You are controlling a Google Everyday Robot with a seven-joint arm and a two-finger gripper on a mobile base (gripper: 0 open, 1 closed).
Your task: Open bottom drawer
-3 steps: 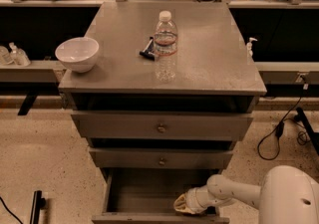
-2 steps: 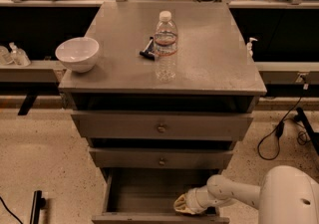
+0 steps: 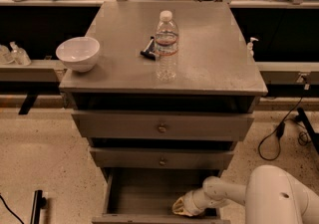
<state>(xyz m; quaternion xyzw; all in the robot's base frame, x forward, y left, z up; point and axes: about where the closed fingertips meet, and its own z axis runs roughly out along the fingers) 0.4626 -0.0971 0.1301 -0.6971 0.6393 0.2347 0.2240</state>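
The grey cabinet has three drawers. The top drawer and the middle drawer are shut, each with a small round metal knob. The bottom drawer is pulled out toward me, its grey inside open to view; its front and knob lie at the picture's lower edge and are mostly cut off. My gripper is at the end of the white arm, down inside the open bottom drawer at its front right, close behind the drawer's front panel.
On the cabinet top stand a white bowl at the left edge, a clear water bottle in the middle and a small dark object beside it. Cables lie on the floor to the right. A dark bar lies lower left.
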